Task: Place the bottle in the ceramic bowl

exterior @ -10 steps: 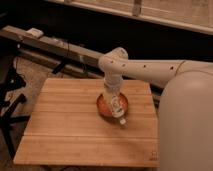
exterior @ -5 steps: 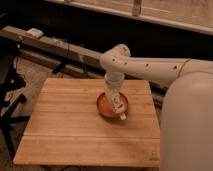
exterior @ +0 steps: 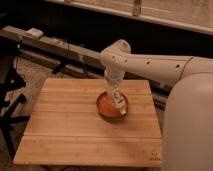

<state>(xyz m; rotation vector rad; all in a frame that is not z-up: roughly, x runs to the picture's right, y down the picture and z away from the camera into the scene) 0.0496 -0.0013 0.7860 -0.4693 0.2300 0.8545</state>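
Jaws: state cannot be told, the gripper (exterior: 115, 91) being masked by its own wrist above the bowl.

Item 1, gripper: descends from the white arm (exterior: 150, 65), at the bowl's 12 o'clock edge.

Item 2, bottle (exterior: 118, 101): clear, pale label, hanging nearly upright from the gripper over the bowl's 3 o'clock half, lower end at about 4 o'clock over the rim. Half a second ago it sat slightly further toward 5 o'clock; now drawn in over the orange interior. Judgement: gripper rising; whether release has begun is unclear.

Item 3, ceramic bowl (exterior: 104, 105): orange inside, dark rim, apparently empty; whether the bottle rests on it is unclear.

Item 4, wooden table (exterior: 75, 135): bowl sits right of centre.
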